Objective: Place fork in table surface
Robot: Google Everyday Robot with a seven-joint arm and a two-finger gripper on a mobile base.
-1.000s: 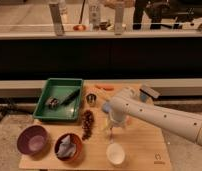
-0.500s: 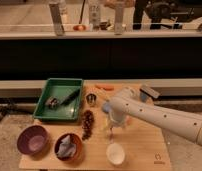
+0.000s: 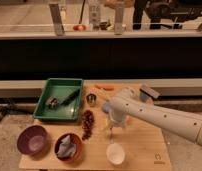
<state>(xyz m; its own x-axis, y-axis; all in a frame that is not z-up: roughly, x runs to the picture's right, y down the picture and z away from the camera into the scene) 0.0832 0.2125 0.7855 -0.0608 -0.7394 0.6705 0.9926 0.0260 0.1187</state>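
Note:
My gripper (image 3: 112,125) hangs down from the white arm (image 3: 159,117), which reaches in from the right over the middle of the light tan table surface (image 3: 139,145). A thin pale sliver just under the gripper, which may be the fork (image 3: 111,134), points down toward the tabletop above the white cup (image 3: 115,153). I cannot tell whether the gripper holds it. A dark-handled utensil (image 3: 70,96) lies in the green tray (image 3: 46,100) at the back left.
A purple bowl (image 3: 32,139) and a brown bowl with a grey cloth (image 3: 68,146) stand at the front left. A dark brown cluster (image 3: 87,123), a small metal cup (image 3: 91,99), an orange item (image 3: 106,87) and a grey block (image 3: 149,92) lie around the arm.

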